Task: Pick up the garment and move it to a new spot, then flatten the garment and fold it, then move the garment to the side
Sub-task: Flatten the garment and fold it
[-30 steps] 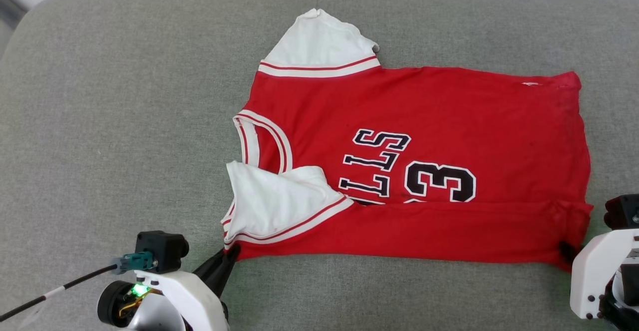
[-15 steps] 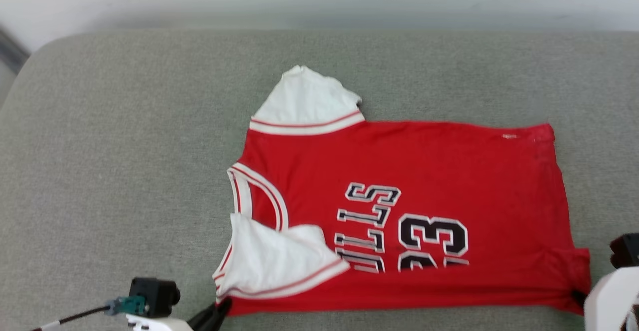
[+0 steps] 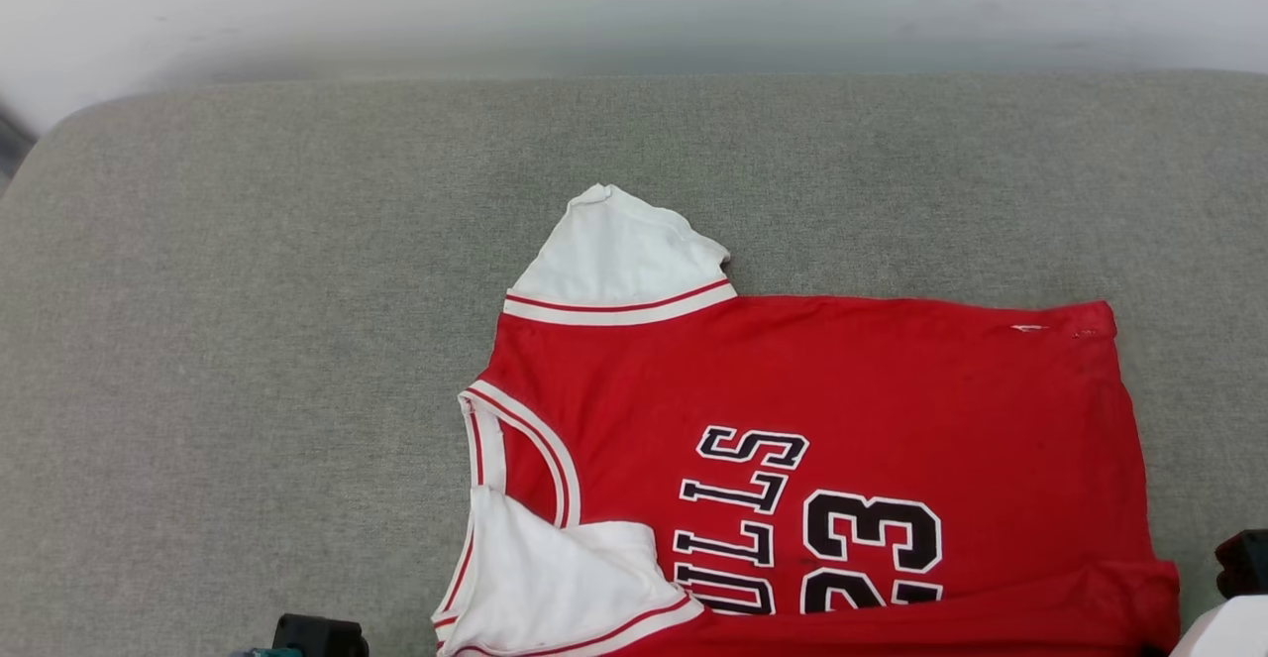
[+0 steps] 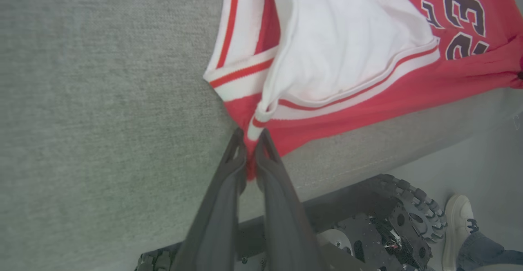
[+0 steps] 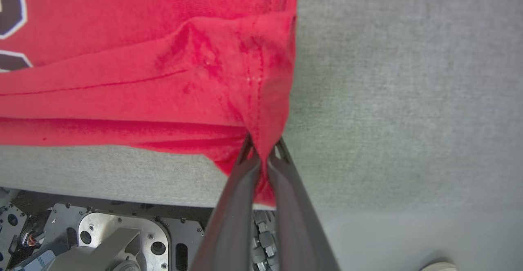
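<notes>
Left gripper point(image 4: 250, 142) — jaws pressed together on a pinch of shirt point(image 3: 842, 389), at the corner where the white sleeve folds in over the red body. Right gripper point(image 5: 263, 150) is likewise clamped tight, with the red hem corner bunched and puckered between its jaws. Both pinches sit at the cushion's point(image 3: 248, 290) front edge, one at each end of the shirt's near long side.

Shirt lies print-up on the cushion, right of its middle. Collar toward the cushion's left end, hem toward its right. Far sleeve is spread flat toward the cushion's back edge; near sleeve is tucked over the chest. A red band along the near side rides up over the bottom of the "23".

Step, as I read it: the fold. Flattening looks done — the body is smooth bar the puckers at the right pinch. Next move calls for both grippers to open and let go of the held edge, then for the left to close again. The thin left pinch could slip.

Arms: both reach in low from beyond the cushion's front edge, jaws aimed toward its back. Below that front edge, the left wrist view shows the robot's base point(image 4: 367, 230) and a person's shoe point(image 4: 457, 218).
</notes>
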Tool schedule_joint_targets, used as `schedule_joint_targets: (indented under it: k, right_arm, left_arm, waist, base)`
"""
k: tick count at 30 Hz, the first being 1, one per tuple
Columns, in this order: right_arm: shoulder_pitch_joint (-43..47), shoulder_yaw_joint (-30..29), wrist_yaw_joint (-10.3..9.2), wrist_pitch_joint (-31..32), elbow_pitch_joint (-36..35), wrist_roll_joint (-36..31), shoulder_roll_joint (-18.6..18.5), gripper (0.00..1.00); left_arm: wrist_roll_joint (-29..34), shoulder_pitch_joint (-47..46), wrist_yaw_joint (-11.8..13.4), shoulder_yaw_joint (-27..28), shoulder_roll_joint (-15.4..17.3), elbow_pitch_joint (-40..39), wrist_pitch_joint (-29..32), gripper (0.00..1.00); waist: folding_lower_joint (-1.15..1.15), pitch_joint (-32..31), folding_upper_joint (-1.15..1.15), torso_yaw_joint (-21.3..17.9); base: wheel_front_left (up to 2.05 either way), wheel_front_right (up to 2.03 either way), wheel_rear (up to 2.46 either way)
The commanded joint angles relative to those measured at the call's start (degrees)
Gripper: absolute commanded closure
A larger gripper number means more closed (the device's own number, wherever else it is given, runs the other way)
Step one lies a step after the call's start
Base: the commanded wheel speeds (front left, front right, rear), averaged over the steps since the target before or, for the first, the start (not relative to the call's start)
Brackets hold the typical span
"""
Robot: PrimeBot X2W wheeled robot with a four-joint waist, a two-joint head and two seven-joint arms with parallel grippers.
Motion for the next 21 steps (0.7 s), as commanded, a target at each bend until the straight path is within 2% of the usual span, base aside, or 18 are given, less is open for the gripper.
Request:
schedule_joint_targets:
  k: [1,2,3,11,16,21]
  right_arm:
    - [-0.3,0.2,-0.08,-0.8,1.2,-0.6,0.3,0.77]
    - [-0.7,0.3,-0.08,-1.6,1.8,-0.8,0.4,0.14]
    - [-1.0,0.4,-0.08,-2.2,2.4,-0.7,0.8,0.00]
    - [-3.9,0.1,-0.06,-7.1,2.1,1.7,2.0,0.00]
    - [-6.1,0.8,-0.06,-13.3,-1.4,3.1,1.3,0.00]
    - [-8.4,2.6,-0.05,-23.9,-5.1,2.8,1.5,0.00]
  left_arm:
    - [0.7,-1.0,-0.3,0.2,-0.1,1.2,-1.0,0.04]
    - [0.9,-1.1,-0.6,0.0,-0.3,1.7,-1.3,0.00]
    - [0.8,-1.2,-0.8,-0.1,-0.4,2.3,-1.4,0.00]
    - [2.1,-2.7,-1.7,1.3,-0.5,3.1,-5.8,0.00]
    - [4.8,-4.7,-3.3,4.9,-1.8,0.8,-17.1,0.00]
    - [9.4,-6.1,-3.1,7.0,-2.8,0.1,-25.0,0.00]
  waist:
    - [0.00,0.0,0.00,0.0]
    - [0.00,-0.1,0.00,0.0]
    - [0.00,-0.2,0.00,0.0]
    - [0.00,-2.1,0.00,-0.2]
    - [0.00,-3.9,0.00,-0.3]
    - [0.00,-5.1,0.00,-0.8]
  base:
    - [0.00,0.00,0.00]
    - [0.00,0.00,0.00]
    - [0.00,0.00,0.00]
    - [0.00,0.00,0.00]
    - [0.00,0.00,0.00]
    - [0.00,0.00,0.00]
